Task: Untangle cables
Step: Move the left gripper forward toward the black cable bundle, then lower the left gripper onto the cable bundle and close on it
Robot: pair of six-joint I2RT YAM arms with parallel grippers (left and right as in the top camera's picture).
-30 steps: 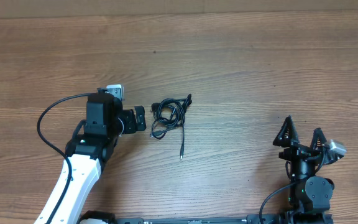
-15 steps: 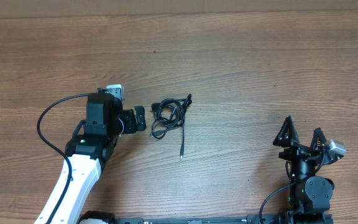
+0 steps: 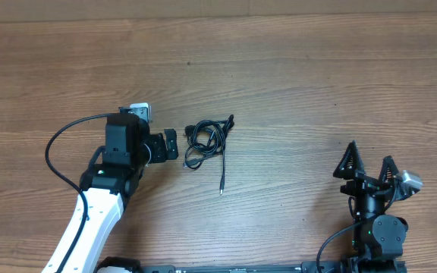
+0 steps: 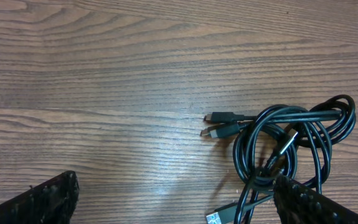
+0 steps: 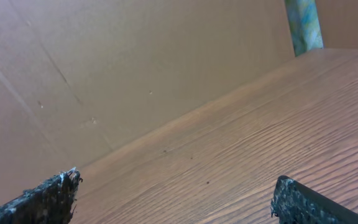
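The cables (image 3: 205, 140) lie in a small black tangle of loops near the middle of the wooden table, with one loose end (image 3: 222, 189) trailing toward the front. My left gripper (image 3: 173, 144) stands open just left of the tangle, touching nothing. In the left wrist view the cables (image 4: 291, 149) fill the lower right. Two small plug ends (image 4: 216, 118) point left, and a silver-tipped plug (image 4: 219, 216) lies between the open left gripper (image 4: 174, 182) fingers, nearer the right one. My right gripper (image 3: 369, 154) is open and empty at the front right, far from the cables; in its own view the right gripper (image 5: 176, 180) frames only bare table.
A brown cardboard wall (image 5: 104, 68) closes off the far edge of the table (image 3: 317, 83). A teal strip (image 5: 303, 25) stands at its corner. The left arm's thick black wire (image 3: 55, 148) loops out to the left.
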